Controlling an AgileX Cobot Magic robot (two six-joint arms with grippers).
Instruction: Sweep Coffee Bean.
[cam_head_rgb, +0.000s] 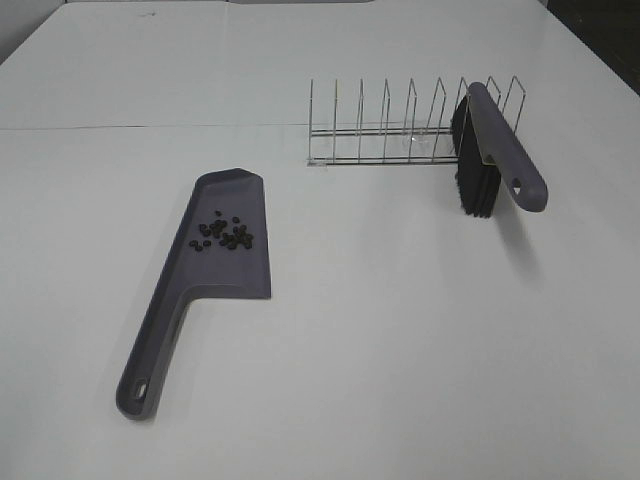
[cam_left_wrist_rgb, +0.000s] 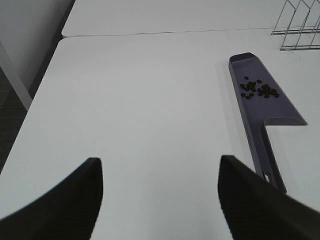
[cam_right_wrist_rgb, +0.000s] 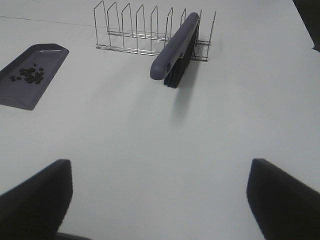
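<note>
Dustpan (cam_head_rgb: 225, 235), grey, flat on white table (cam_head_rgb: 400, 350); coffee bean (cam_head_rgb: 224, 233) cluster lies on its blade. Wire rack (cam_head_rgb: 390, 125) well apart beyond dustpan, brush (cam_head_rgb: 490, 160) propped in its end slot. Left gripper (cam_left_wrist_rgb: 160, 195) spread, empty, near dustpan handle. Right gripper (cam_right_wrist_rgb: 160, 200) spread wide, empty.

jaws spread, empty | coffee bean (cam_left_wrist_rgb: 259, 90) cluster on dustpan (cam_left_wrist_rgb: 263, 118) | wire rack (cam_left_wrist_rgb: 298, 25) beyond

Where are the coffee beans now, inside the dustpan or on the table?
Inside. The coffee beans lie in a loose cluster on the blade of the dustpan; no bean shows on the white table around it.
</note>
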